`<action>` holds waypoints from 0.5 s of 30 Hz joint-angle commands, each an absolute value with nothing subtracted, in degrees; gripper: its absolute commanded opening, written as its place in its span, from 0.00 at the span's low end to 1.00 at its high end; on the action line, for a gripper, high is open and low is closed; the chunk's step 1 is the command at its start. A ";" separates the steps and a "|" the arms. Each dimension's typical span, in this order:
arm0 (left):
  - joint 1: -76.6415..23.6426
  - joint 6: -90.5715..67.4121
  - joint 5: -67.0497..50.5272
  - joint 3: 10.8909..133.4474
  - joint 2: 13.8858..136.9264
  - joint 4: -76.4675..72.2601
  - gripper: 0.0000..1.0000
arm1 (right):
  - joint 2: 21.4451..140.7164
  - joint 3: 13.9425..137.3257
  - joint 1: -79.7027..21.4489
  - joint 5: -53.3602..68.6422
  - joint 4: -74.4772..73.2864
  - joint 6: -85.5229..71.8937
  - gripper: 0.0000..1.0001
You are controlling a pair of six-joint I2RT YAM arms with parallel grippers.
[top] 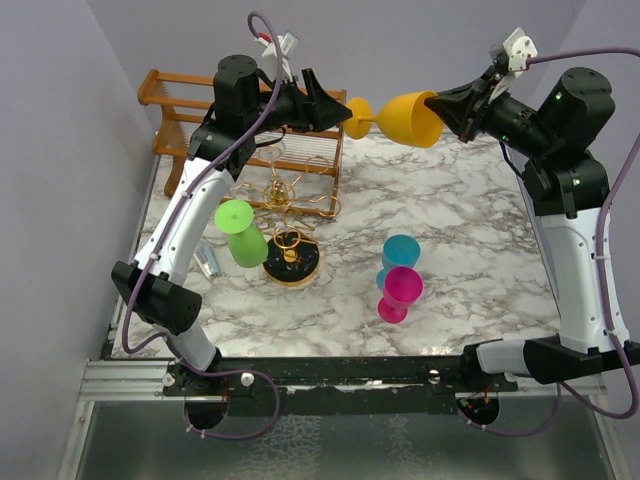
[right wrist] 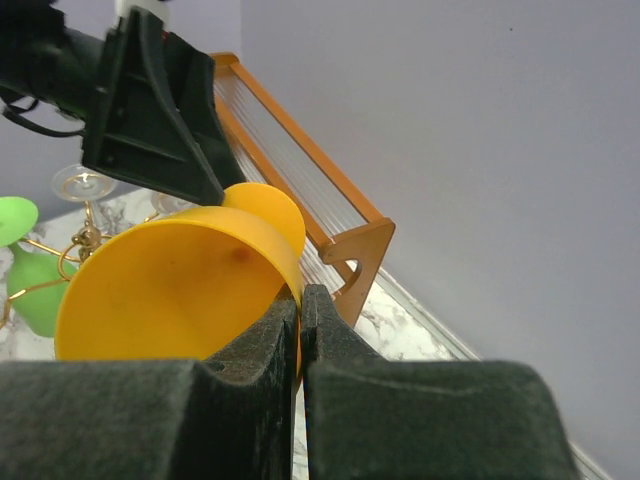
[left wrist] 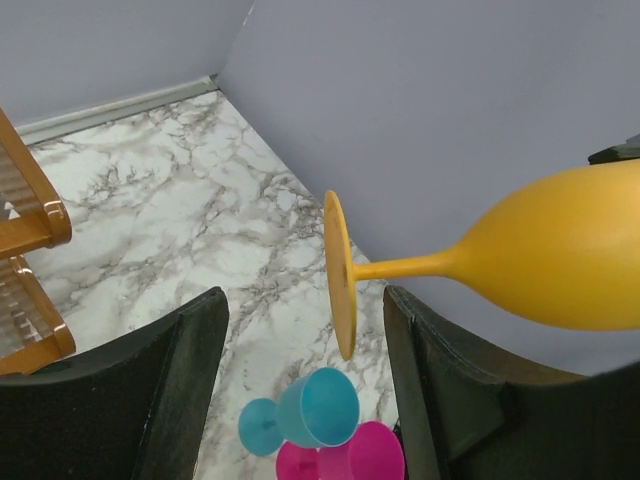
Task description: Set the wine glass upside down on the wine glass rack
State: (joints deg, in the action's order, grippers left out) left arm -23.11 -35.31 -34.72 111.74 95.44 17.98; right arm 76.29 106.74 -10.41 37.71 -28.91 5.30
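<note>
Pinching the bowl's rim between closed fingers, the right gripper (right wrist: pixel 300 305) holds the yellow wine glass (top: pixel 410 118) sideways in mid-air over the table's far side, well apart from the gold wine glass rack (top: pixel 288 205). The left gripper (left wrist: pixel 300 320) is spread wide, and the glass's foot sits just ahead of it, untouched. The glass looks like light, stiff, slick plastic, so the stem beside the foot seems the surest hold.

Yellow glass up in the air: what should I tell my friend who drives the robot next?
Right gripper: shut on the yellow glass at its bowl rim, holding it sideways in the air.
Left gripper: open, jaws either side of the glass's foot, not gripping.
Gold rack: on the table below the left arm; a green glass seems to hang there.
Done: glass lifted. Left: hang it upside down on the rack.
</note>
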 commanded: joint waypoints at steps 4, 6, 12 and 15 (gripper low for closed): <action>-23.55 -40.00 -39.09 111.95 96.85 15.01 0.57 | 76.63 107.57 -10.26 39.60 -26.21 3.51 0.01; -23.72 -40.19 -39.34 111.81 96.85 15.18 0.52 | 76.73 107.57 -10.28 39.63 -26.20 3.44 0.01; -24.02 -40.74 -40.43 110.88 96.85 15.20 0.33 | 76.66 107.12 -10.28 37.80 -25.86 3.65 0.01; -24.08 -40.53 -40.92 110.06 96.83 14.85 0.25 | 76.68 106.80 -10.22 37.64 -25.62 3.83 0.01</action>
